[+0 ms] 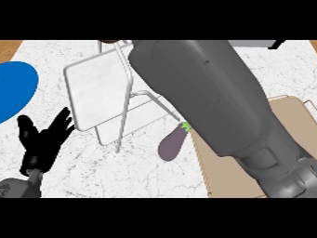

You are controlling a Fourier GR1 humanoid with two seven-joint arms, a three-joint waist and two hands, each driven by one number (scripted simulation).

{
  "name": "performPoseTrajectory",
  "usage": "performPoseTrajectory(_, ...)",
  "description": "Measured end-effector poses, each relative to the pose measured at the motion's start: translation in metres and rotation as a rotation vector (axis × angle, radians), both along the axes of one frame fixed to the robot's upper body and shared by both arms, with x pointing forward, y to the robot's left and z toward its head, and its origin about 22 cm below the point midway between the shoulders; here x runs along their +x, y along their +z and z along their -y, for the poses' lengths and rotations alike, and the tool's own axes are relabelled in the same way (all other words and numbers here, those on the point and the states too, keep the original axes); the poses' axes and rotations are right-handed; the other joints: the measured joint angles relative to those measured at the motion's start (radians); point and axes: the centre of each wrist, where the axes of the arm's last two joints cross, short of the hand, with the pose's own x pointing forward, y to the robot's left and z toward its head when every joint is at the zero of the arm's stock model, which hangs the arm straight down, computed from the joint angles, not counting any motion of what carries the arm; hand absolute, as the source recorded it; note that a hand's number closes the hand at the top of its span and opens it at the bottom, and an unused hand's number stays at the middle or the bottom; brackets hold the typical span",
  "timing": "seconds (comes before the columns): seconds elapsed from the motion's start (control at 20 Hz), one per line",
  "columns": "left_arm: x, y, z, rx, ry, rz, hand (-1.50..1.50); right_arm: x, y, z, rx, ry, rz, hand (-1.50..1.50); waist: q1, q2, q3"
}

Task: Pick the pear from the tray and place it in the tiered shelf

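The tiered shelf [100,88], white with thin metal legs, stands at the middle of the marble counter. My right forearm [209,102] reaches up across the view toward the shelf's far side, and its hand is hidden past the top of the view. The tan tray [298,116] lies at the right, mostly covered by that forearm. Only a small brown sliver of the pear shows, at the top edge of the view just above the shelf. At the lower left my left hand [42,139] rests open, fingers up, apart from the shelf.
A purple eggplant [172,142] lies on the counter between the shelf and the tray. A blue plate [6,93] with something brown on it sits at the left edge. A dark object shows at the top right corner.
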Motion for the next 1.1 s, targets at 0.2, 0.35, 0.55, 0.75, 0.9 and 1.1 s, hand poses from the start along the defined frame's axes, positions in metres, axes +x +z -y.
performPoseTrajectory(0.2,-0.003,0.001,0.003,0.005,0.001,0.000,0.00,0.005,-0.004,-0.001,-0.026,0.007,0.004,1.50,-0.001,-0.001,-0.001)
performPoseTrajectory(0.35,-0.005,-0.002,0.007,0.001,0.002,0.009,0.00,0.008,-0.003,0.003,-0.031,-0.002,0.003,1.50,-0.004,-0.002,0.000)
performPoseTrajectory(0.55,-0.002,0.002,0.008,0.004,-0.005,-0.003,0.00,0.010,0.003,0.009,0.125,-0.050,-0.044,-1.50,-0.001,-0.001,-0.001)
performPoseTrajectory(0.75,0.000,0.001,0.006,0.001,-0.001,-0.006,0.00,0.011,0.009,0.016,0.263,-0.063,-0.092,-1.50,-0.001,-0.001,0.000)
performPoseTrajectory(0.9,0.000,0.002,0.008,-0.003,-0.004,-0.004,0.00,0.014,0.013,0.020,0.374,-0.056,-0.124,-1.50,0.004,0.000,-0.001)
performPoseTrajectory(1.1,0.000,0.001,0.007,-0.001,0.000,-0.006,0.00,0.015,0.021,0.027,0.521,-0.051,-0.177,-1.50,0.004,0.000,0.000)
